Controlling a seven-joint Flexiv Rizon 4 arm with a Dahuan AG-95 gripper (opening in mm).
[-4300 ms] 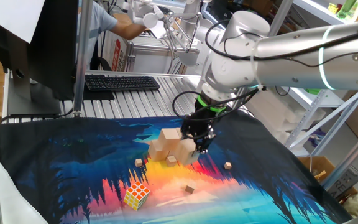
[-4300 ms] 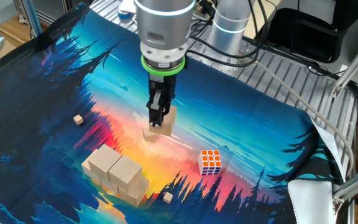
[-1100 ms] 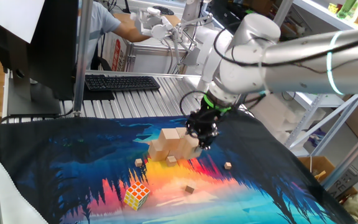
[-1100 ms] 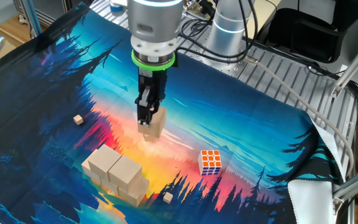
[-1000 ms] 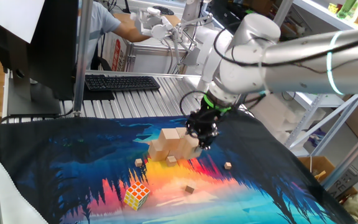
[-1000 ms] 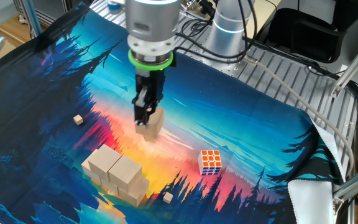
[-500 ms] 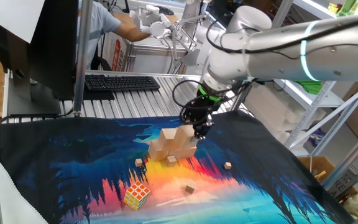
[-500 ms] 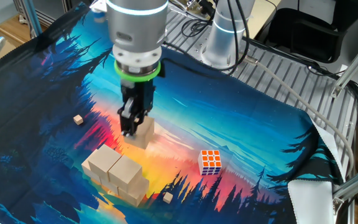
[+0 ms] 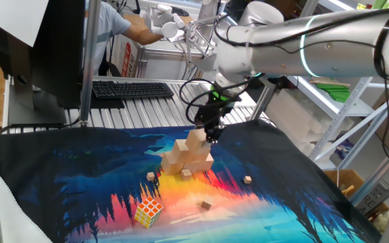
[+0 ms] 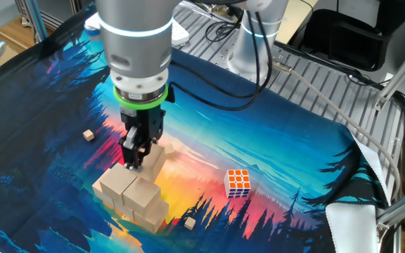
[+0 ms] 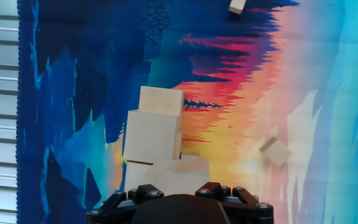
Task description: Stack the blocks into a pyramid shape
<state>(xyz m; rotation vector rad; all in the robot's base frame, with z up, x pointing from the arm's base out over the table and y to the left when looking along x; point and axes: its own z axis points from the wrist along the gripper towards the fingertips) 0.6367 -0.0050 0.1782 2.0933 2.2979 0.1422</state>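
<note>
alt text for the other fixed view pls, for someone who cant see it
The robot's tool holds a tan wooden block just above a stack of similar blocks on a colourful forest-print cloth. A multicoloured puzzle cube sits to the right.

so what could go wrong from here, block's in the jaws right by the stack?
1. The held block hangs close beside the stacked blocks; a low approach could clip the top row and scatter them.
2. The gripper grips the block near one edge, so it may land tilted on release.
3. A tiny wooden cube lies against the stack's base and could get nudged.
</note>
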